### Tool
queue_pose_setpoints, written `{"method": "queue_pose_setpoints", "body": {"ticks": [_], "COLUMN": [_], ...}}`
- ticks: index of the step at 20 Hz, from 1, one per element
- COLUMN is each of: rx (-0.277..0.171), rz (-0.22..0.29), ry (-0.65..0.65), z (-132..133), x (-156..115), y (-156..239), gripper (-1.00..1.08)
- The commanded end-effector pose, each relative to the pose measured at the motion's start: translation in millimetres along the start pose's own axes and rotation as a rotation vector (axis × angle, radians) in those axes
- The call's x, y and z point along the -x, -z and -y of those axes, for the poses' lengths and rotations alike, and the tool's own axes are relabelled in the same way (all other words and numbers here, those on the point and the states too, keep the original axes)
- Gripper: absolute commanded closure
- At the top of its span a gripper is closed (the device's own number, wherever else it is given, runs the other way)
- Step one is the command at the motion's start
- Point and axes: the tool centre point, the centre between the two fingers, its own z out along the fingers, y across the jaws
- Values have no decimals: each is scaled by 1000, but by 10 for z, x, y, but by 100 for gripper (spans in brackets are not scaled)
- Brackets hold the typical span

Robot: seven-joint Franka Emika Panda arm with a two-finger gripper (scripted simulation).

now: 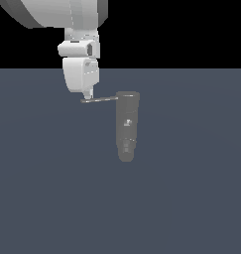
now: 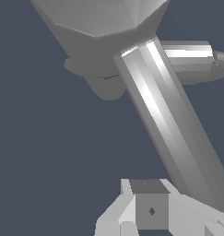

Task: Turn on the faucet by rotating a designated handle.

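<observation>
Exterior view: handle point(image 1: 99, 99), thin rigid rod, juts from faucet point(image 1: 127, 126) top toward exterior view's left. We judge it stiff, light, slippery; best pushed near free tip for leverage. Our gripper point(image 1: 89, 95) sits at that tip; finger spacing we cannot tell.

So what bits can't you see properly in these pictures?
- Gripper: in the exterior view its fingers are too small to tell open from shut; the wrist view's edge cuts them off.
- Handle: the wrist view's edge cuts off its far end.
- Faucet: its light specks are too blurry to read.
</observation>
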Motion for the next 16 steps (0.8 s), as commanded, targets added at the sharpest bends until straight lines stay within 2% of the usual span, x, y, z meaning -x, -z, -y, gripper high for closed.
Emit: {"method": "queue_pose_setpoints", "body": {"ticks": [1,8,9,16], "rx": [4,4,1,1], "rz": [0,0,0,0], "ry": [7,7,1,1], "z": [-106,-292,-241,-404], "x": [34,28,-3,-158], "y": [0,2,0,1], "gripper": [108,108,108,108]}}
